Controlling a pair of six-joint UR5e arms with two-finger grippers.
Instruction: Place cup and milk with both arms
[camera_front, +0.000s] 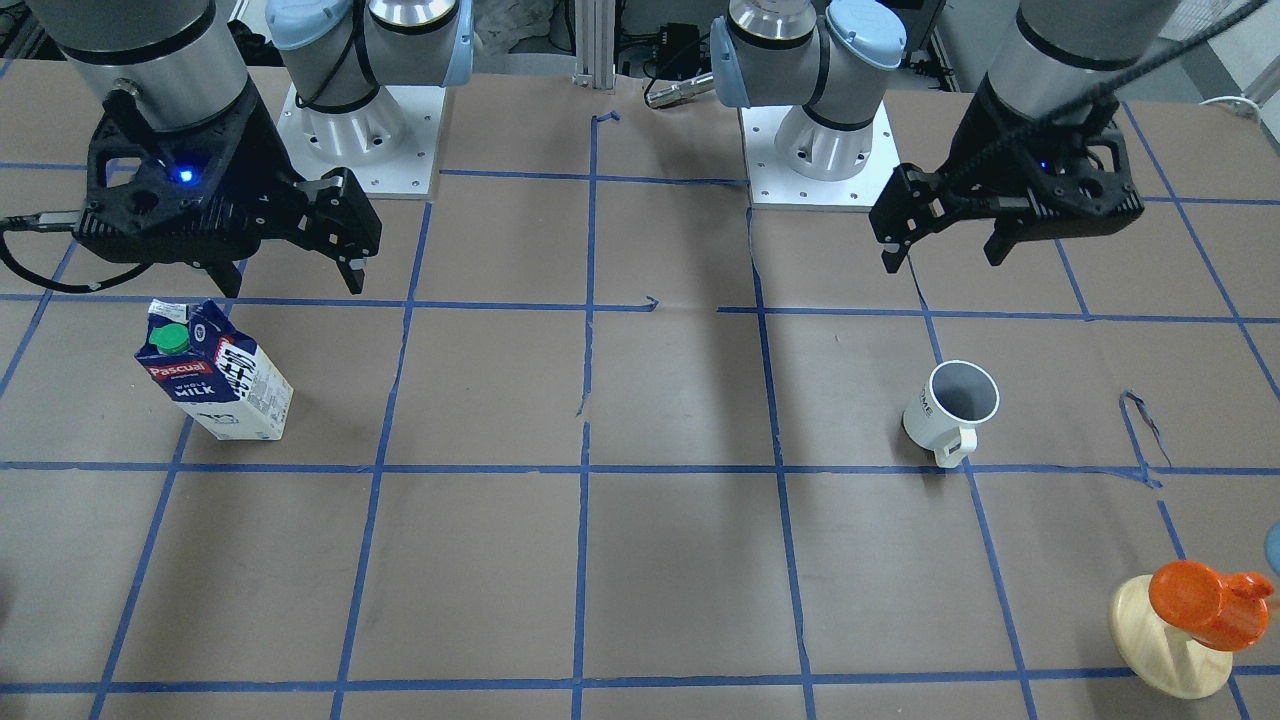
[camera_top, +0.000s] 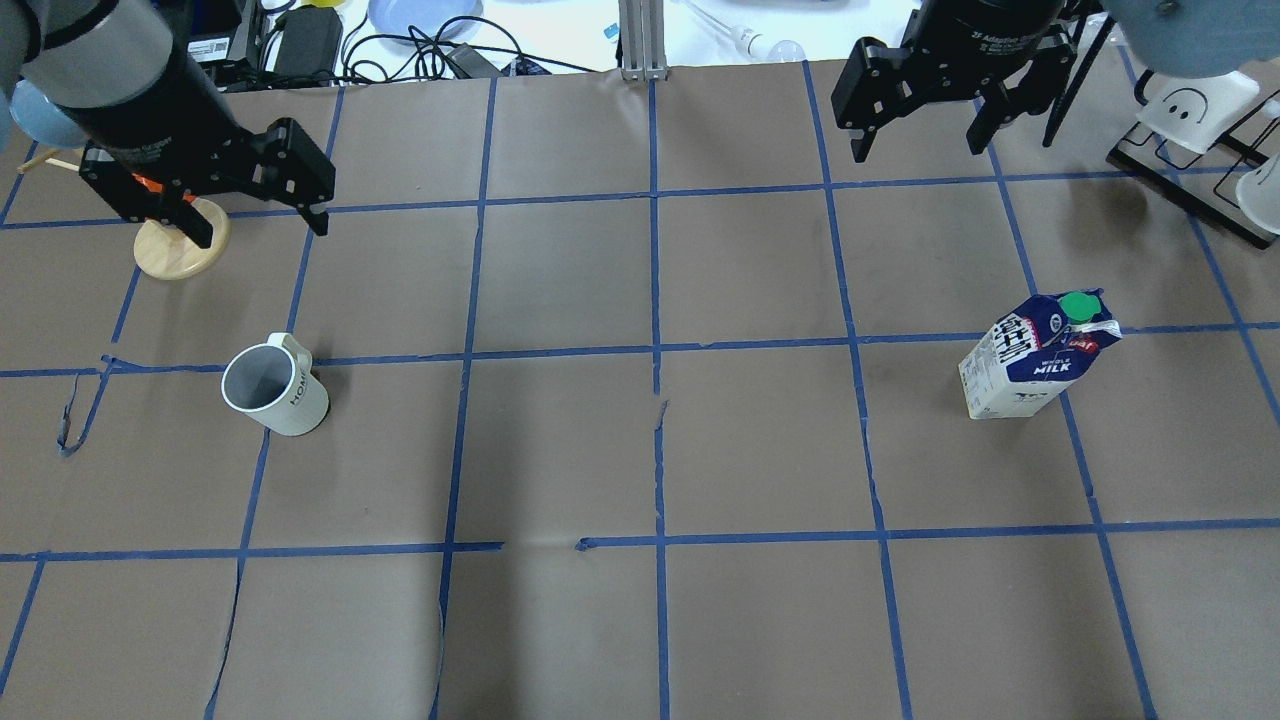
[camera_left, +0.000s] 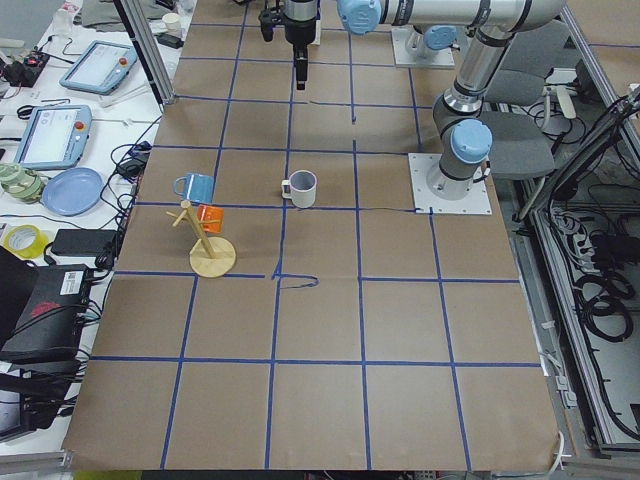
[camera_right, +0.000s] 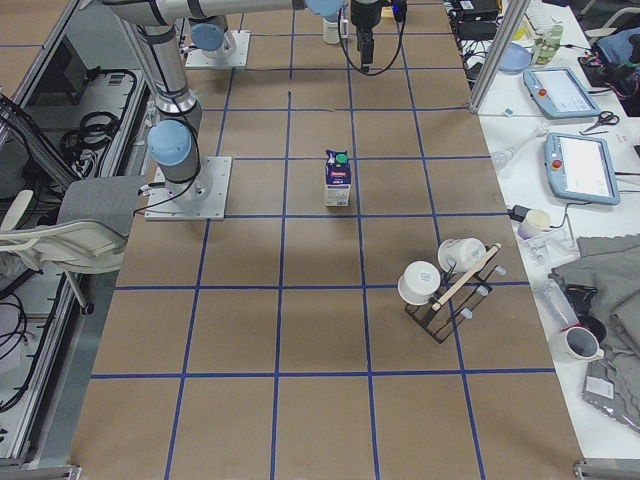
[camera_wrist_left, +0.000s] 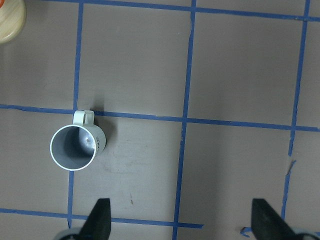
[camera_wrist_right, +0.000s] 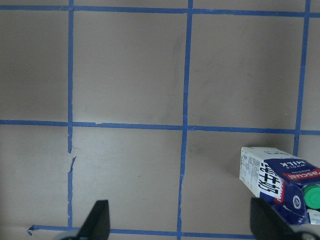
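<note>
Left tool (camera_top: 262, 232) and right tool (camera_top: 915, 150) both hang wide open, empty; line up over cup (camera_top: 275, 390) and milk (camera_top: 1040, 365) first, milk looks skewed-ish.

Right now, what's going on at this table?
Nothing is being held yet. The left end effector hangs open above the table, apart from the white mug, which stands upright on the robot's left side. The right end effector, also open, hangs apart from the milk carton, which stands upright on the robot's right side. Neither item is being touched.
</note>
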